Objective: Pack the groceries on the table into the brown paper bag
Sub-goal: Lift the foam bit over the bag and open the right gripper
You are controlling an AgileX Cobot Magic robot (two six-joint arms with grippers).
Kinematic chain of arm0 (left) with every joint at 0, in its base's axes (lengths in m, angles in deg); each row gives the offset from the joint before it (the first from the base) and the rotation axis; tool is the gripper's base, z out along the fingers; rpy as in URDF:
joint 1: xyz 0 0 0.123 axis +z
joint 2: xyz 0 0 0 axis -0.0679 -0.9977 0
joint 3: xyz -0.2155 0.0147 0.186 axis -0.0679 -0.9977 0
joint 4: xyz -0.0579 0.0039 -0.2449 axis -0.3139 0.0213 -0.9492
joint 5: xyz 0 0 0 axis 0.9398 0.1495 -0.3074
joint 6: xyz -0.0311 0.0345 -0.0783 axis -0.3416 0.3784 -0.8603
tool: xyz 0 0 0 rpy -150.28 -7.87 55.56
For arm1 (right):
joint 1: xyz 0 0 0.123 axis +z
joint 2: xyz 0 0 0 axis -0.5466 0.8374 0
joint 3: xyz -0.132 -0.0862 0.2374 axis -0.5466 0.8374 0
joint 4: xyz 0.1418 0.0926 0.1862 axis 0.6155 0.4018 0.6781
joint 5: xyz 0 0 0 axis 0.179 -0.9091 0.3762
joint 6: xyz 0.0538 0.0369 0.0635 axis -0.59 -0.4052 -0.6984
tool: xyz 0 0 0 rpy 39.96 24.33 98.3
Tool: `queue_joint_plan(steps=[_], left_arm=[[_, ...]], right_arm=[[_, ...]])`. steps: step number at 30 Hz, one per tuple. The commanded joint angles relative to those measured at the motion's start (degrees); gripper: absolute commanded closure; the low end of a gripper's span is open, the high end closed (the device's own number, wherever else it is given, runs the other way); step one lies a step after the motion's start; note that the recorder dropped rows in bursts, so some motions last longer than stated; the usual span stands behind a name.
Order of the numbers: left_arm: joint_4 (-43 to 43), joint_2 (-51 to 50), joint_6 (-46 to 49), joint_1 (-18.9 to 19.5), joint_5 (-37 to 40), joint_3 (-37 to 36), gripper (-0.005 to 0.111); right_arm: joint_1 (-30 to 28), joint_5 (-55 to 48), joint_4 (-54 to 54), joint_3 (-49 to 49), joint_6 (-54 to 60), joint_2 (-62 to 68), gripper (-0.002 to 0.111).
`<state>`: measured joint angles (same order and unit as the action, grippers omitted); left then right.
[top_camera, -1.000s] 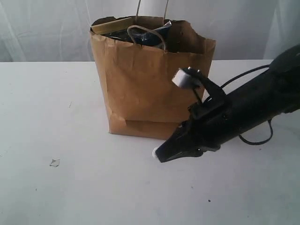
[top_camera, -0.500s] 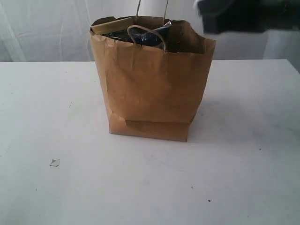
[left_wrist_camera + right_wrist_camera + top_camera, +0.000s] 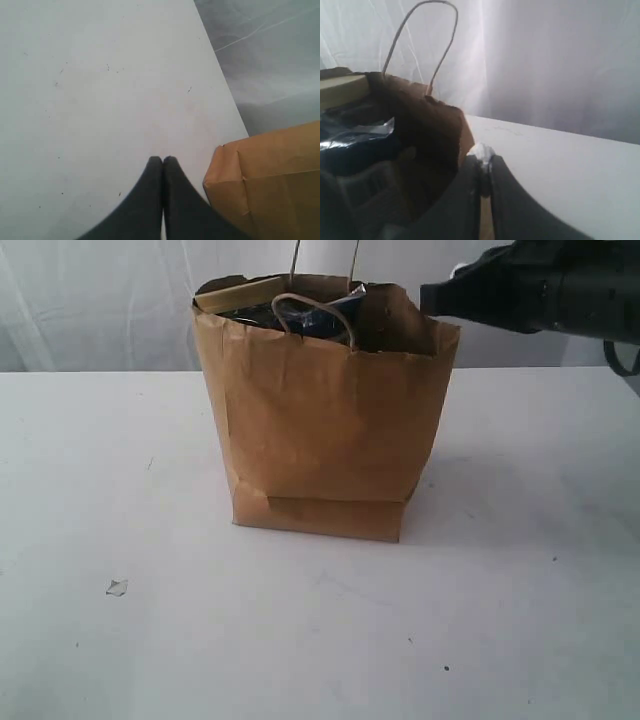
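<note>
Exterior view — one brown paper bag (image 3: 320, 430), one table (image 3: 150, 620), one arm (image 3: 550, 290)

outside camera: looks slightly down at brown paper bag (image 3: 320, 430) front | left wrist: above tabletop (image 3: 100, 75), bag corner near | right wrist: close at bag rim

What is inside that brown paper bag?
A dark-blue packet and a flat tan edge show at the rim of the brown paper bag. Whatever lies deeper is covered by its walls.
</note>
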<state>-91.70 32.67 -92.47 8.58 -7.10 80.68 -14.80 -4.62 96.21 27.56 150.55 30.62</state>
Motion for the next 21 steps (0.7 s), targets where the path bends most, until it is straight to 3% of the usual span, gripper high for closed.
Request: queue_joint_plan(steps=[1, 8, 16, 21], left_arm=[[-0.6, 0.3, 0.0, -0.4, 0.0, -0.3, 0.107], [-0.6, 0.3, 0.0, -0.4, 0.0, -0.3, 0.107], [-0.6, 0.3, 0.0, -0.4, 0.0, -0.3, 0.107], [-0.6, 0.3, 0.0, -0.4, 0.0, -0.3, 0.107]], right_arm=[[0.0, -6.5, 0.6, -0.8, 0.9, 0.2, 0.108], [0.0, -7.8, 3.4, -5.2, 5.2, 2.1, 0.108], [0.0, -17.1, 4.9, -10.3, 6.7, 10.2, 0.107], [0.0, -16.0, 4.9, -10.6, 6.7, 10.3, 0.082]])
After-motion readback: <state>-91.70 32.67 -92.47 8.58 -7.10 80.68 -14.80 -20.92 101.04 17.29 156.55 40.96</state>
